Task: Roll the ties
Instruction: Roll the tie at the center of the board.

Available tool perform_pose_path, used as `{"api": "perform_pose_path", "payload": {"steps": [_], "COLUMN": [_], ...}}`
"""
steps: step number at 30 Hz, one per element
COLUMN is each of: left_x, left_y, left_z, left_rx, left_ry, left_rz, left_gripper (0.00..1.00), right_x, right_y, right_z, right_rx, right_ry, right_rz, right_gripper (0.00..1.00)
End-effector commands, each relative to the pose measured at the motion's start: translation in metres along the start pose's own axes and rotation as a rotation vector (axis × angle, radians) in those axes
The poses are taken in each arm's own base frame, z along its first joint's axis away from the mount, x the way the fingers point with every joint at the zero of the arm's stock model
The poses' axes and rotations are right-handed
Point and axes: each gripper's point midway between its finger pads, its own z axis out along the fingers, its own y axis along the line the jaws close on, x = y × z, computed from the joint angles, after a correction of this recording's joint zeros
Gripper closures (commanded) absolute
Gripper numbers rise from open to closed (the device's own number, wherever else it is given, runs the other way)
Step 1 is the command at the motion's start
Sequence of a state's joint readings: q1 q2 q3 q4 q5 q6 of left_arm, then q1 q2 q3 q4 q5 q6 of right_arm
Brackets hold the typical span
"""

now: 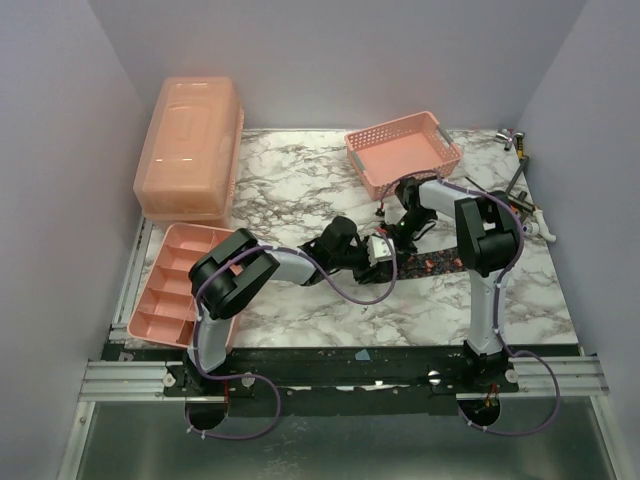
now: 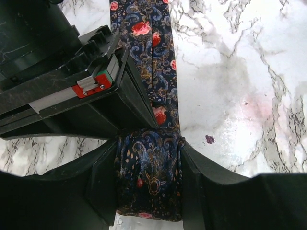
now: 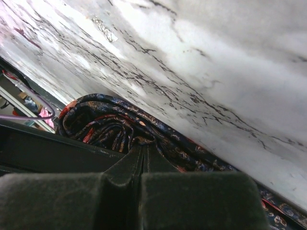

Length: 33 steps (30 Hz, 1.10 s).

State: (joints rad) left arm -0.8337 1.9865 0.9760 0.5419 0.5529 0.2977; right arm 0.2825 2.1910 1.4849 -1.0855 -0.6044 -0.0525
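A dark navy fabric necktie (image 2: 160, 81) patterned with red flowers lies near the middle of the white marble-patterned table (image 1: 290, 190), its flat strip running toward the table's right edge. Its rolled end (image 2: 149, 165) sits clamped between the fingers of the left gripper (image 2: 147, 187), pressed on both sides. The right gripper (image 3: 144, 152) has its fingers together, tips at the roll's edge, possibly nipping a fold.

My top camera sits above and behind me, looking down at the tie (image 1: 432, 265) from far off. Both wrist cameras share that tie's rolled end — left straight above it, very close; right low beside it, nearly level.
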Motion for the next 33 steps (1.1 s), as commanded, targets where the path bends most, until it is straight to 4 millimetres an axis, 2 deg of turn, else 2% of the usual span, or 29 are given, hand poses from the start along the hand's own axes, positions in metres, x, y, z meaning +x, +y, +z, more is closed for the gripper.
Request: {"api": "perform_pose_path", "payload": {"steps": [1,7,11,15,19,22,26,33], "left_x": [0.147,0.138,0.122,0.122,0.080,0.057,0.041,0.025], "left_y": [-0.016,-0.012,-0.014,-0.009,-0.022,-0.028,-0.022,-0.020], "left_z": [-0.044,-0.044,-0.043,-0.043,-0.046,-0.050,-0.056,-0.048], "left_rx": [-0.097,-0.121,-0.105,-0.115,-0.030,0.025,0.069,0.103], "left_ry": [0.499,0.421,0.321,0.338,0.158,0.051,-0.051,-0.107], "left_rz": [-0.227,-0.280,-0.268,-0.238,-0.164,-0.157,-0.211,-0.206], "left_gripper": [0.52,0.50,0.50,0.49,0.41,0.40,0.39,0.36], "right_x": [-0.022,-0.018,-0.022,-0.025,-0.025,-0.025,-0.022,-0.022], "right_y": [-0.054,-0.053,-0.051,-0.047,-0.047,-0.056,-0.062,-0.062], "right_z": [0.046,0.048,0.048,0.047,0.049,0.050,0.051,0.053], "right_rx": [0.211,0.198,0.194,0.178,0.185,0.223,0.250,0.252], "right_ry": [-0.052,-0.061,-0.066,-0.072,-0.076,-0.075,-0.073,-0.075], "right_rz": [-0.171,-0.153,-0.150,-0.154,-0.148,-0.141,-0.140,-0.127], "right_gripper": [1.00,0.99,0.99,1.00,0.99,1.00,1.00,0.99]}}
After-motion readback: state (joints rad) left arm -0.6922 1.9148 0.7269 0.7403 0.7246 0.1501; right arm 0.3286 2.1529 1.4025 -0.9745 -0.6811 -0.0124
